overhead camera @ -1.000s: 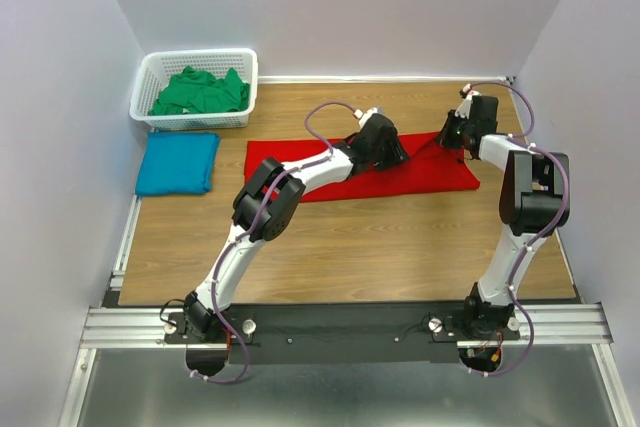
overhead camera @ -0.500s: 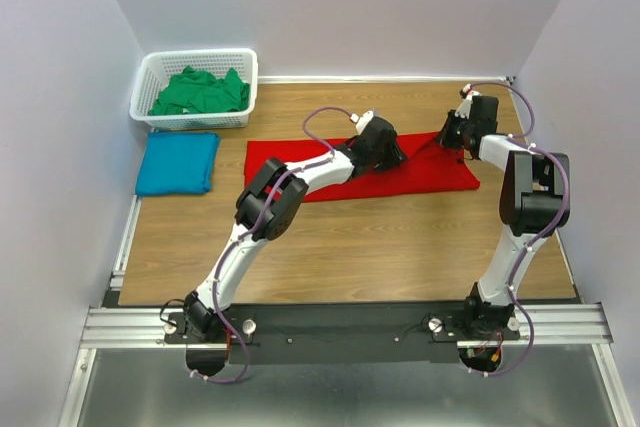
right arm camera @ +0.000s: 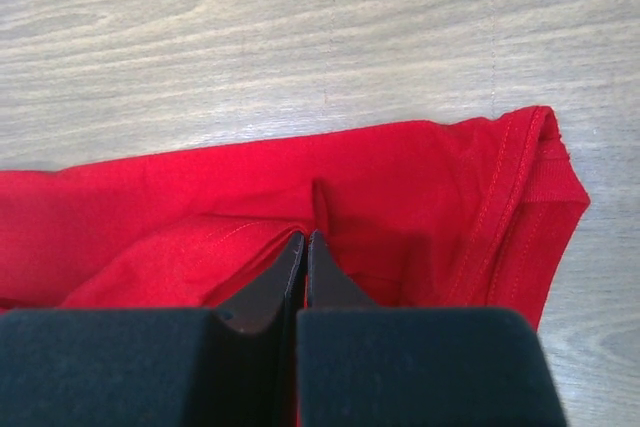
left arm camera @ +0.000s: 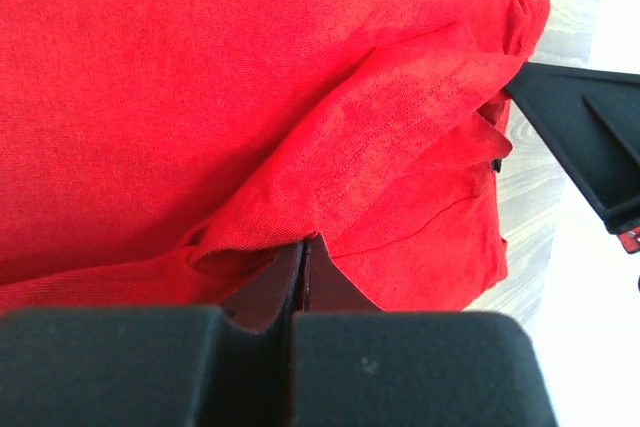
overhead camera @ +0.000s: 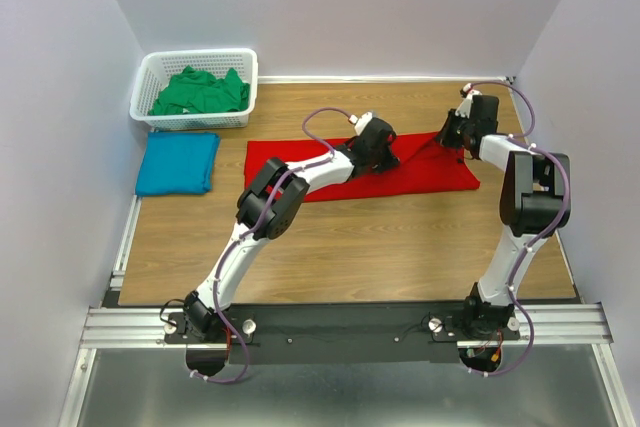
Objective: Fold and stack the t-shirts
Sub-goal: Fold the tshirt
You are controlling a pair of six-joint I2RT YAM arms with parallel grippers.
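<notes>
Red jersey cloth, that t-shirt [overhead camera: 420, 175], is lying in a long flat strip on the tabletop [overhead camera: 350, 247], off to the right of the white basket [overhead camera: 148, 77]. The left gripper [left arm camera: 303, 245] is pinching a raised fold near the strip's middle, jaws pressed together on cloth. The right gripper [right arm camera: 305, 239] is nipping a fold just short of the hemmed end farthest from the basket, also squeezed tight. It's looking light and floppy, so I'm guessing it'll be sagging between the pinches. Grabbing every layer near the edges seems smartest.
</notes>
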